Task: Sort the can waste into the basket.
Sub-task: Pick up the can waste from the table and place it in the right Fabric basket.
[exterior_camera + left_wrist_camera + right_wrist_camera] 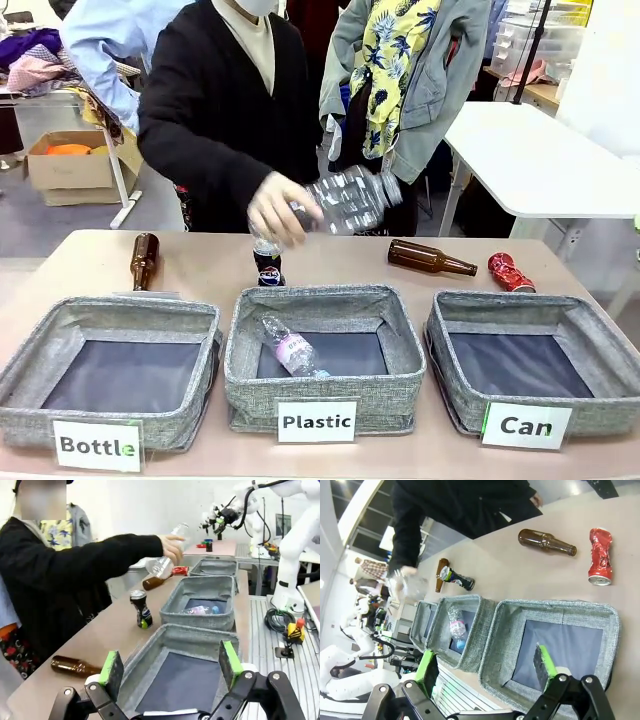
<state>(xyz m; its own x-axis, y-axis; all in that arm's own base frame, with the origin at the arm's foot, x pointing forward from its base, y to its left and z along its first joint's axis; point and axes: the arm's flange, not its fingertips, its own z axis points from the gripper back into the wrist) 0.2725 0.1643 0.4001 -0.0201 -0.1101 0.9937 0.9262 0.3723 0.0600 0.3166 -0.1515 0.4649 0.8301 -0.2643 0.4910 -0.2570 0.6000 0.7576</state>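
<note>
Crushed red can (510, 272): lies on its side on the table, just past the far rim of the Can basket, outside it.
Black Pepsi can (268, 270): stands dented on the table just behind the far rim of the Plastic basket.
Can basket (510, 300): grey fabric, on the robot's right; its dark floor is bare.
Right gripper (486, 665): green pads spread wide, clear of the Can basket, nothing between them.
Left gripper (171, 664): pads spread wide, clear of the Bottle basket (120, 305), holding nothing.
Plastic basket (320, 297): in the middle, with one clear bottle (292, 350) lying inside.
Person's hand (280, 210): holds a crumpled clear plastic bottle (350, 200) in the air above the table's far side.
Brown bottles: one (428, 259) lies beside the red can; another (144, 260) lies behind the Bottle basket.
</note>
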